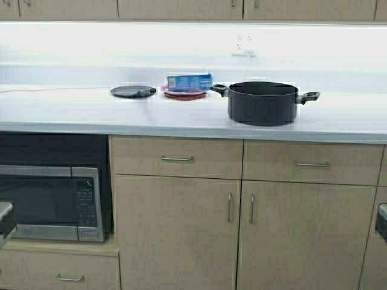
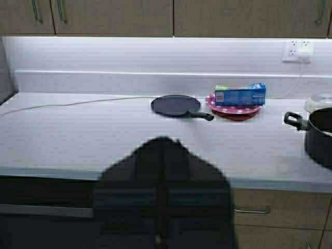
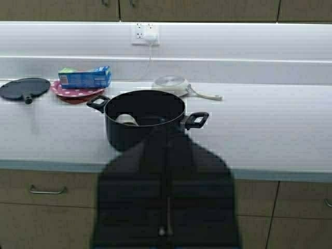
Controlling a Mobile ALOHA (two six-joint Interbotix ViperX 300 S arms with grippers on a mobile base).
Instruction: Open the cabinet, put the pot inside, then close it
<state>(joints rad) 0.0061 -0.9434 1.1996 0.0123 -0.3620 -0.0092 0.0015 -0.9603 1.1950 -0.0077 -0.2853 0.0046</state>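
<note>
A kitchen wall seen from the robot's frame. The pot (image 1: 263, 103), wide and matte black with a loop handle on each side, sits upright on the pale surface (image 1: 72, 112), right of centre, its handles lined up left to right along the surface's length. To its left lie a flat dark round pan (image 1: 133, 91) and a blue box (image 1: 190, 81) resting on a red plate (image 1: 184, 95). The cabinet (image 1: 180, 8) hangs above, only its lower edge showing, its doors shut. Both arms are parked low at the edges of the high view, well below and in front of the surface. The right tool (image 3: 166, 181) points nearly straight at the pot, which lies ahead and above it; the left tool (image 2: 162, 192) faces the pan, with the pot off to its right. The right arm looks nearer the pot. Both tools show as dark shapes with only a thin line between the fingers, so they appear pressed together. The cabinet is not yet opened.
</note>
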